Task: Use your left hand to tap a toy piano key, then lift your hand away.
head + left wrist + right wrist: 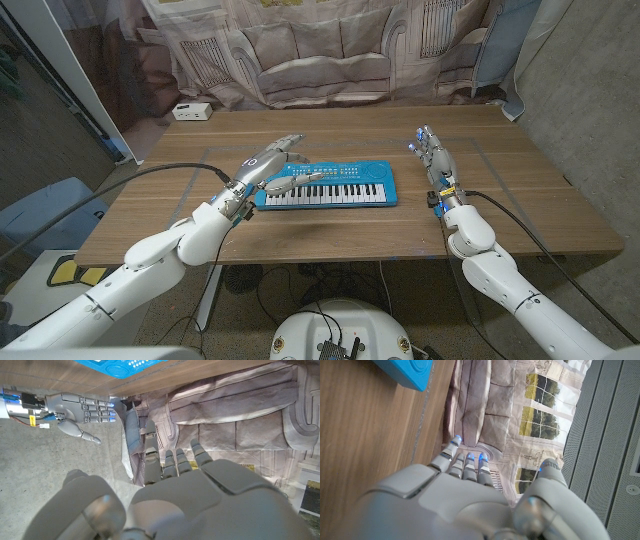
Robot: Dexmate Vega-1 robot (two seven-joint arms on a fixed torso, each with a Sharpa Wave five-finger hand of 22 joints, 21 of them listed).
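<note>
Nearest, the left hand (268, 163) hovers released, fingers spread, over the toy piano (328, 186), a light, rigid plastic piece on the worktop (330, 235), likely to slide, so its sprung keys want a light fingertip tap, no grasp.

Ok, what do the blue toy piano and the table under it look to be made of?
The blue toy piano looks like moulded plastic: uniform bright colour, rounded corners, glossy white and black keys. The brown table looks like wood or wood-grain laminate, matte, with visible grain streaks; which one I cannot tell.
</note>
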